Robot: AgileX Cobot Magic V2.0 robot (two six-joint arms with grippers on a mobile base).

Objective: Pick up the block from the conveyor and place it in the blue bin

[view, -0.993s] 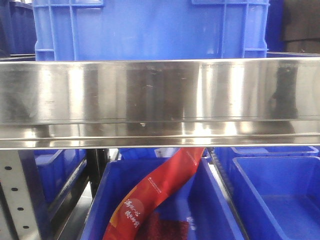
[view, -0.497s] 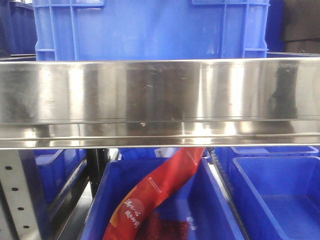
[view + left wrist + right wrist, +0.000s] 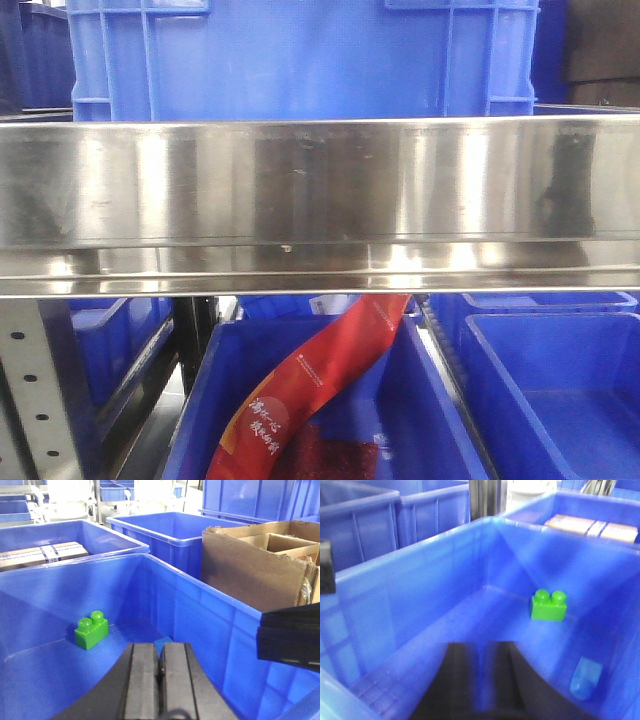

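Both wrist cameras look down into the blue bin, and neither shows me the conveyor, so I judge this as the tail of a drop-off, not a pick. The green block sits on the bin floor near a corner, studs up, well clear of both arms; a smaller blue block lies just beyond the left pincer. That pincer's fingers are pressed together with nothing between them. The right pincer is blurred, but its dark fingers look nearly closed and empty. To finish cleanly I would lift both arms straight up over the bin wall, keeping off the cardboard box beside it, before swinging back toward the belt.
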